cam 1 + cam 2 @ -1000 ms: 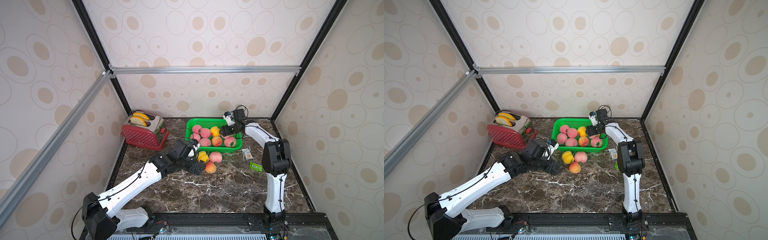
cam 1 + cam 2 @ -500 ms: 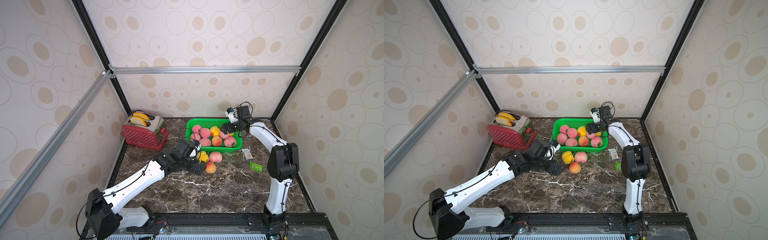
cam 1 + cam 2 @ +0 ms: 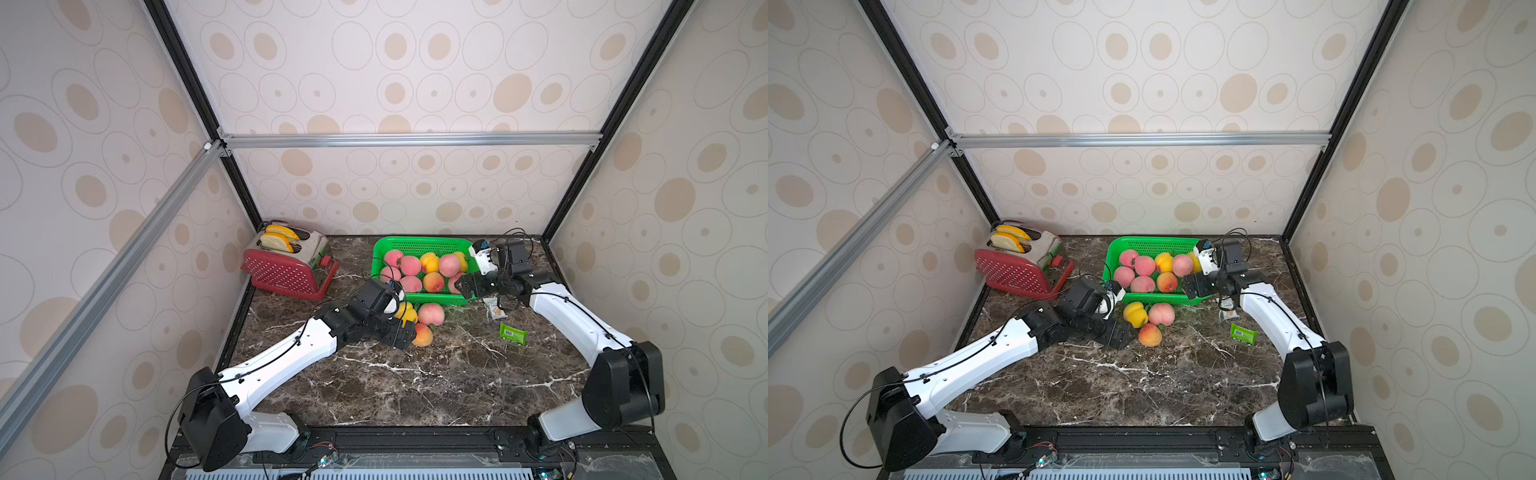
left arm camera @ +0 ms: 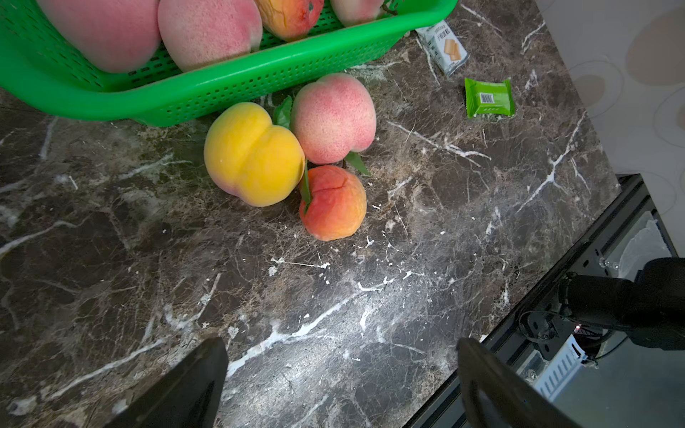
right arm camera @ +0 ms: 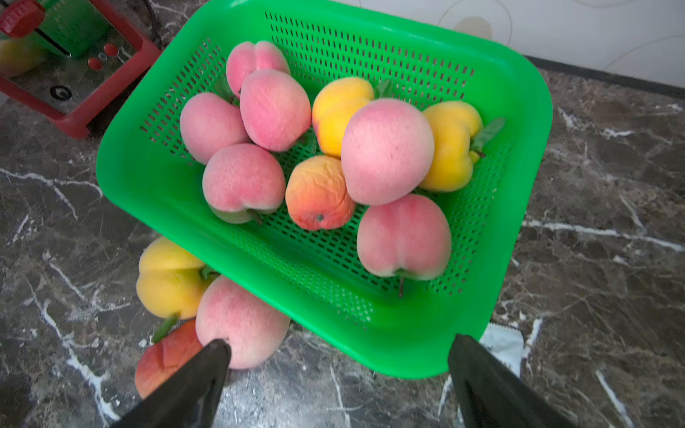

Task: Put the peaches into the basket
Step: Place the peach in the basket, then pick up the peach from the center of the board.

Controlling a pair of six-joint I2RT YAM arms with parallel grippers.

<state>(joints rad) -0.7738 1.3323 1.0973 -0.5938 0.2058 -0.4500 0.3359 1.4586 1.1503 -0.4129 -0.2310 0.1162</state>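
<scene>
Basket [image 5: 407, 344]: 9 peaches [image 5: 387, 152] inside. 3 loose peaches [image 4: 333, 118] on surface [image 4: 370, 296], basket's 6 o'clock. L jaws, R jaws: released, empty.

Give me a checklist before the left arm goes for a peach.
1. The left gripper open, empty: ok.
2. The right gripper open, empty, by the basket: ok.
3. The yellow peach, pink peach and orange-red peach on the table, nothing over them: ok.
4. Bare floor showing in the basket: ok.
5. The green wrapper apart from the peaches: ok.
6. All peaches in: not ok.
</scene>
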